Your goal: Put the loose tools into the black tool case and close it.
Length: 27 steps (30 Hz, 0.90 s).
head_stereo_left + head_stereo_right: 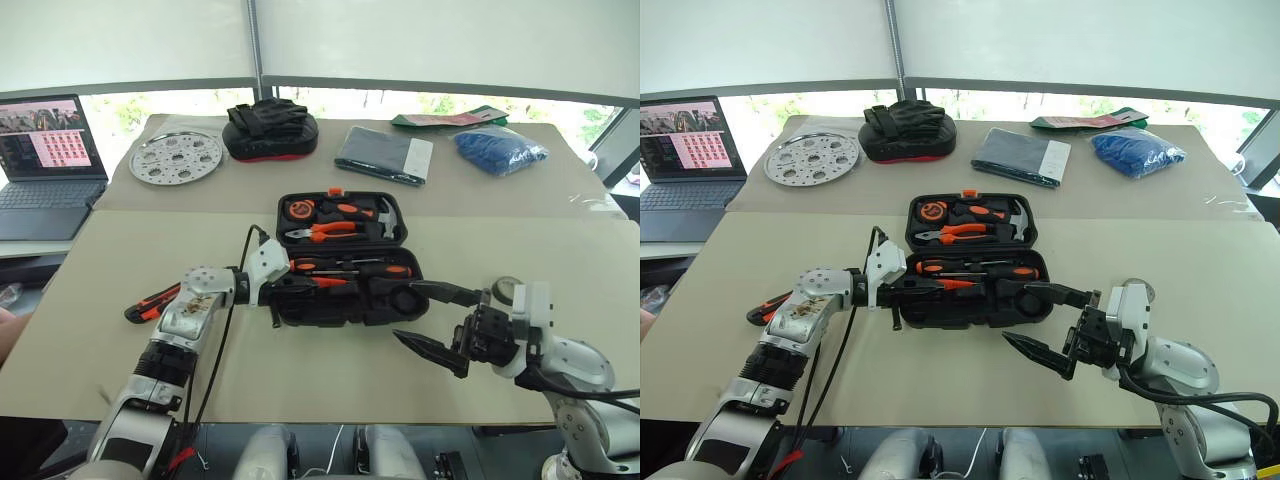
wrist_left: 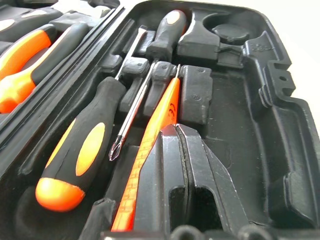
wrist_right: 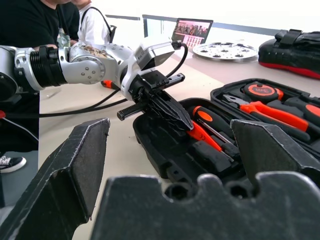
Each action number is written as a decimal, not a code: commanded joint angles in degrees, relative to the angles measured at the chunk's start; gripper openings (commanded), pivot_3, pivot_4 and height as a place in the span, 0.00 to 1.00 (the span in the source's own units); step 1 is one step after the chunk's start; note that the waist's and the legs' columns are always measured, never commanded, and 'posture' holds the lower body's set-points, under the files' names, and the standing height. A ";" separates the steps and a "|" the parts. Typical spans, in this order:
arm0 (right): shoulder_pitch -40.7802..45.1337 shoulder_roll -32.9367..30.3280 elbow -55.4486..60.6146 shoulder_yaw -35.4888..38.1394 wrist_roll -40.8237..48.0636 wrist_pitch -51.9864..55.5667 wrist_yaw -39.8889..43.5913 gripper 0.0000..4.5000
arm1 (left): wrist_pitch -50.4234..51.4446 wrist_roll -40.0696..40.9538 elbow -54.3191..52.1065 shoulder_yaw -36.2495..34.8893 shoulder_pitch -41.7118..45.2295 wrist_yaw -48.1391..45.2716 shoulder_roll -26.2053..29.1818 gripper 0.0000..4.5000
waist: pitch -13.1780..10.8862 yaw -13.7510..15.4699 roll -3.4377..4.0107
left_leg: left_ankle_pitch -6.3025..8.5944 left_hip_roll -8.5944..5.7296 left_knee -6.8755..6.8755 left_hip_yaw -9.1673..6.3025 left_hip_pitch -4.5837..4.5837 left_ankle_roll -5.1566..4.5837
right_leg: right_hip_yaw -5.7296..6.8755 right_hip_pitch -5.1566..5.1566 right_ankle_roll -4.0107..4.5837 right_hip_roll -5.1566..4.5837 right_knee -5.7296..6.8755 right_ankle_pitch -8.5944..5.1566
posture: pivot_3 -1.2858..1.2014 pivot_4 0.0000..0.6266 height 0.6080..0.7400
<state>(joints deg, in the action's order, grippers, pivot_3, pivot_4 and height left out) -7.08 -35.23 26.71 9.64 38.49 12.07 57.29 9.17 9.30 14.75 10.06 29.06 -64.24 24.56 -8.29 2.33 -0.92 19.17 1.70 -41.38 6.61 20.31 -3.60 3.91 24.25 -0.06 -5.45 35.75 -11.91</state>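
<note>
Left eye view shows me the black tool case [image 1: 341, 258] lying open at table centre, lid half at 12 o'clock with pliers [image 1: 325, 232], hammer and tape measure seated. In the near half two screwdrivers [image 1: 375, 268] already sit in their slots. My left gripper [image 3: 172, 111] has its fingers pressed together over the near half's left end, with the slim orange tester pen [image 2: 159, 134] just beside their tips, lying along its groove. I cannot tell whether the tips still touch it; I judge I am seating it, fingers closed so they fit the narrow slot. My right gripper [image 1: 425, 318] hangs at the case's 4 o'clock, jaws spread wide and empty, waiting clear, I'd say. The utility knife [image 1: 152, 302] lies loose at the case's 9 o'clock, beside my left forearm, not yet packed. The tape roll [image 1: 507, 291] appears to sit at 3 o'clock, behind my right wrist.
</note>
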 commanded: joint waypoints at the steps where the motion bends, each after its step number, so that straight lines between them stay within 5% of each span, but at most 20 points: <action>1: 0.22 -0.13 1.98 0.00 1.37 0.55 0.07 1.00 | -0.94 1.66 -1.34 -0.14 0.83 -0.44 -1.05 0.01 | 0.00 0.01 0.00 | 0.00 0.00 0.00 0.00 0.00 0.00 | 0.00 0.00 0.00 0.00 0.00 0.00 | 0.52 0.24 1.00; 27: -2.49 -0.36 3.96 0.65 2.11 2.01 -0.27 1.00 | -8.57 -1.66 1.79 2.55 2.70 -0.55 -2.85 0.01 | -0.03 -0.30 -0.04 | 0.03 0.01 0.06 0.00 0.08 -0.04 | 0.00 0.08 0.00 0.05 -0.10 0.00 | 0.52 0.24 1.00</action>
<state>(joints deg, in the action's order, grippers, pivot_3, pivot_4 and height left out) -9.49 -35.25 28.74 9.31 39.56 14.29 57.02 1.35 7.04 16.43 11.97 31.27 -63.90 22.07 -8.32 2.04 -0.97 19.20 1.72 -41.32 6.61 20.39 -3.64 3.91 24.32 -0.07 -5.40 35.64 -11.91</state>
